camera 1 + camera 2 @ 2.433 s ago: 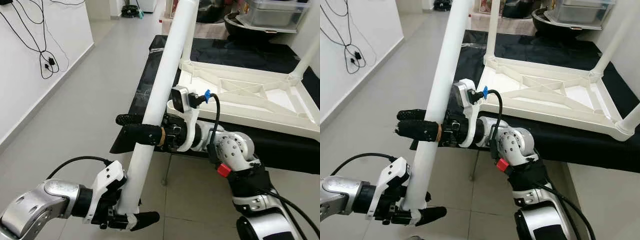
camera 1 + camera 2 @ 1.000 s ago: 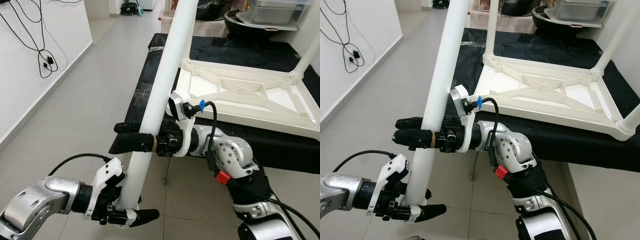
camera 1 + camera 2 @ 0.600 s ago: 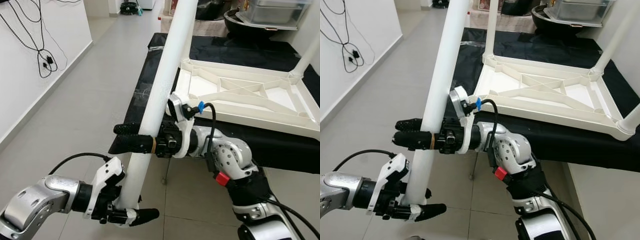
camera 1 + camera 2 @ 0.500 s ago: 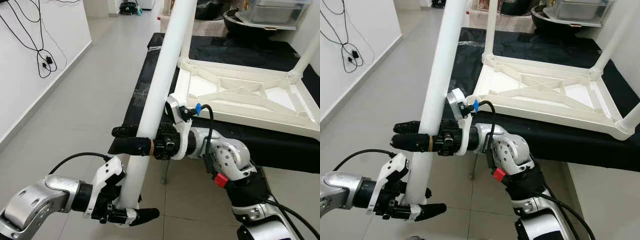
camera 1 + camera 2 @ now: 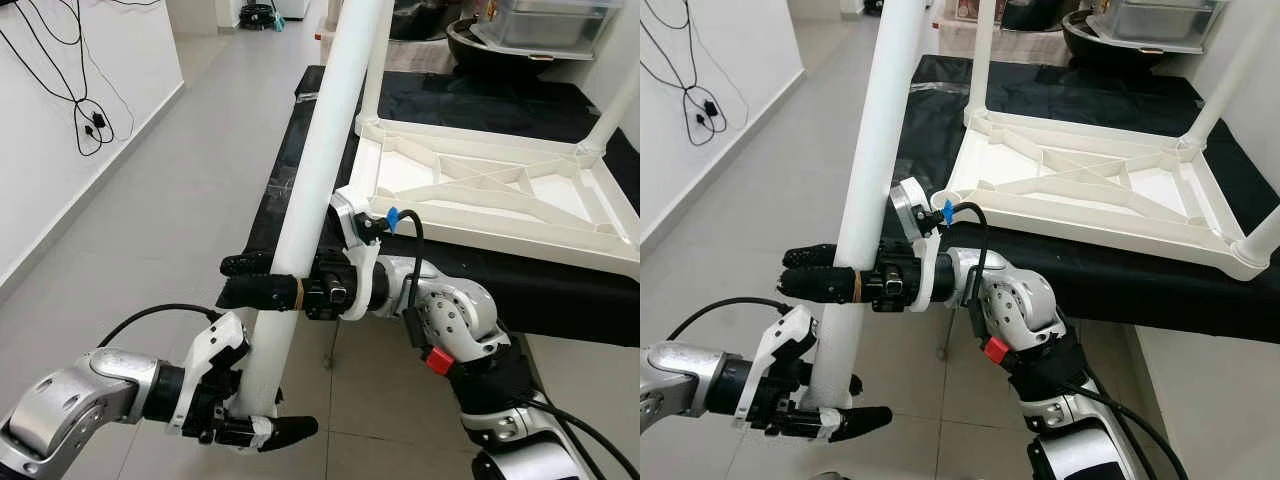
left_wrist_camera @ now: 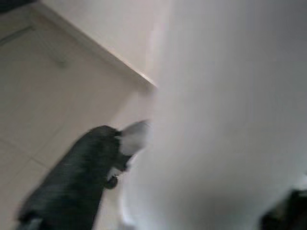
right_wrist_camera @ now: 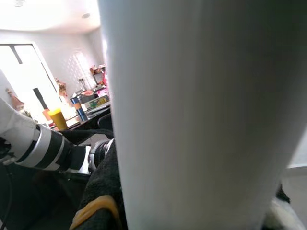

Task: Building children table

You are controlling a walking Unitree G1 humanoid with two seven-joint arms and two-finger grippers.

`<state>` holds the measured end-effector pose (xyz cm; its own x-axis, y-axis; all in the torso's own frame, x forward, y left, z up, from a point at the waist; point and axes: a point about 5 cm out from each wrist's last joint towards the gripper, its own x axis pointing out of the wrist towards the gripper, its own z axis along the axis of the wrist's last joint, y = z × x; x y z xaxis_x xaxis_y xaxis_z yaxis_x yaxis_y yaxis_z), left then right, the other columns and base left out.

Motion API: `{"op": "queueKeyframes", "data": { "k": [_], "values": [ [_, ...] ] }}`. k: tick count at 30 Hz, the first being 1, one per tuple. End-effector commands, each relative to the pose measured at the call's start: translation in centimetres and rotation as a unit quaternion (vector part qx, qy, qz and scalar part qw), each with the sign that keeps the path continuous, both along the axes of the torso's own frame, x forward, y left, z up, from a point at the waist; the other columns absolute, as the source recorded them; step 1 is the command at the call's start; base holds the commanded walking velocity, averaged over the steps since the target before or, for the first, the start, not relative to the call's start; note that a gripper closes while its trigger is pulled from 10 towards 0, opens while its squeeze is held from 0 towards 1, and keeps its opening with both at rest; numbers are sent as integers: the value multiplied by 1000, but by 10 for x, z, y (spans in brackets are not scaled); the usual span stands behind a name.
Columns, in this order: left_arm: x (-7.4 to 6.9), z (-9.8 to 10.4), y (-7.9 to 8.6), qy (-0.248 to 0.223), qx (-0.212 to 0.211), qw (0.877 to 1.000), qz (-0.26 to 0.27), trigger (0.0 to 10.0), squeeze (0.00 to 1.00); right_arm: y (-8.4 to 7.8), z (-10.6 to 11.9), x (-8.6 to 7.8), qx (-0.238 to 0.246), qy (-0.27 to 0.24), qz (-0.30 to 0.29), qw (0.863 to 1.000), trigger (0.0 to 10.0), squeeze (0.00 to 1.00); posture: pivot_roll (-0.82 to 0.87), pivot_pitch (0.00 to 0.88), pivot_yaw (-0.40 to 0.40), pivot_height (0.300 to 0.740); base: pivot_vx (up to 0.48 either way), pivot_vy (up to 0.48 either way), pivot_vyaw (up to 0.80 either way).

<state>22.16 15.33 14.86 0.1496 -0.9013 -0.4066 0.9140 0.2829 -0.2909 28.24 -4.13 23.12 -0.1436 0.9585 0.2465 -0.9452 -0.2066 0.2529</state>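
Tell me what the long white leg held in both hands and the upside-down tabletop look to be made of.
White leg: likely plastic, a smooth tube with an even satin sheen and no grain or seam. The left hand holds its lower end, the right hand its middle.
Tabletop: probably moulded plastic, with matte white cast ribs and diagonal braces on its underside.

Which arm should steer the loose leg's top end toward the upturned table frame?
Right, probably. The right gripper clamps the white leg mid-length, beside the table frame; the left gripper holds only its bottom end.
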Motion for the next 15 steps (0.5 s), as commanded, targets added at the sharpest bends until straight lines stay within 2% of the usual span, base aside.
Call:
{"op": "queueKeyframes", "data": {
  "k": [1, 5, 7, 8, 9, 10, 12, 14, 15],
  "values": [
    [5, 1, 4, -4, 5, 1000, 25, 10000, 1000, 1, 0, -1, 5, 0, 3, 1000, 0, 0, 97, 107, -31, 740, 0, 0, 0],
    [4, 0, 7, -19, 7, 999, 34, 10000, 1000, -5, 1, 2, 3, -4, -9, 1000, 0, 0, 98, 95, -30, 740, 0, 0, 0],
    [6, -7, 18, -42, 36, 996, 69, 10000, 1000, -13, 0, 8, -6, -11, -27, 1000, 0, 0, 100, 90, -29, 740, 0, 0, 0],
    [6, -7, 18, -42, 36, 996, 69, 10000, 1000, -13, 0, 8, -6, -11, -27, 1000, 0, 0, 100, 90, -29, 740, 0, 0, 0],
    [7, -11, 27, -54, 54, 992, 96, 10000, 0, -21, -2, 13, -19, -17, -48, 999, 0, 0, 101, 87, -28, 740, 0, 0, 0],
    [8, -13, 36, -67, 61, 987, 135, 10000, 0, -33, -5, 23, -39, -28, -89, 995, 0, 0, 104, 82, -32, 740, 0, 0, 0],
    [8, -13, 36, -67, 61, 987, 135, 10000, 0, -33, -5, 23, -39, -28, -89, 995, 0, 0, 104, 82, -32, 740, 0, 0, 0],
    [8, -13, 44, -89, 65, 977, 183, 10000, 0, -52, -9, 36, -65, -41, -150, 986, 0, 0, 110, 76, -35, 740, 0, 0, 0],
    [8, -13, 44, -89, 65, 977, 183, 10000, 0, -52, -9, 36, -65, -41, -150, 986, 0, 0, 110, 76, -35, 740, 0, 0, 0]
  ]
}}
